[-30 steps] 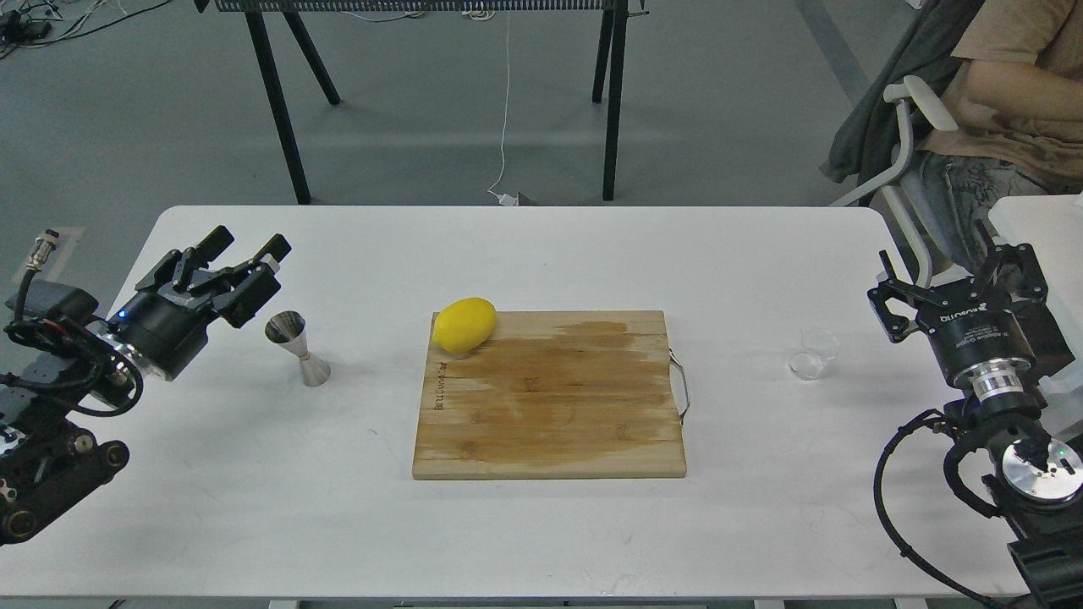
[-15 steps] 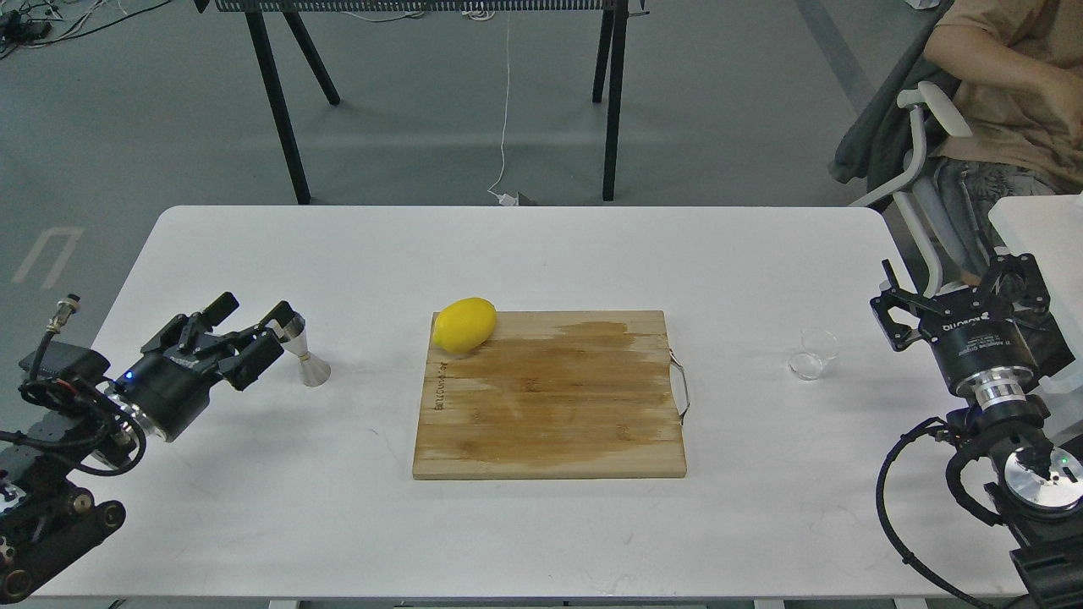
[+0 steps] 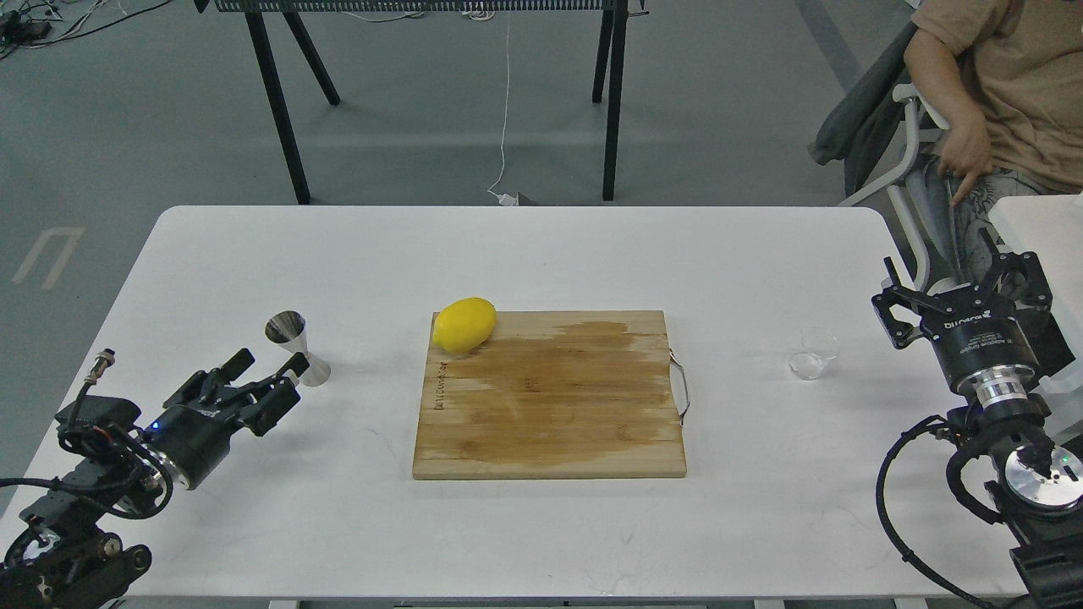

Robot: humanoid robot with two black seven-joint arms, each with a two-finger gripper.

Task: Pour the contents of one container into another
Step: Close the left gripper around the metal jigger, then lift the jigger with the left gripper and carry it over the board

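The clear glass cup (image 3: 814,353) stands on the white table at the right, just left of my right gripper (image 3: 964,281), which is open and empty. The steel hourglass jigger (image 3: 298,348) stands upright left of the cutting board. My left gripper (image 3: 269,365) hangs low, just in front of and left of the jigger's base, open with nothing between its fingers. Whether the glass cup holds any liquid cannot be told.
A wooden cutting board (image 3: 550,396) with a wet patch lies mid-table, a yellow lemon (image 3: 464,324) on its far left corner. A seated person (image 3: 998,93) and a chair are beyond the table's right end. Black stand legs (image 3: 279,101) rise behind the table.
My left gripper has dropped and pulled back toward me, from well above the jigger to about the height of its rim. The right gripper has barely shifted. The person at right has moved.
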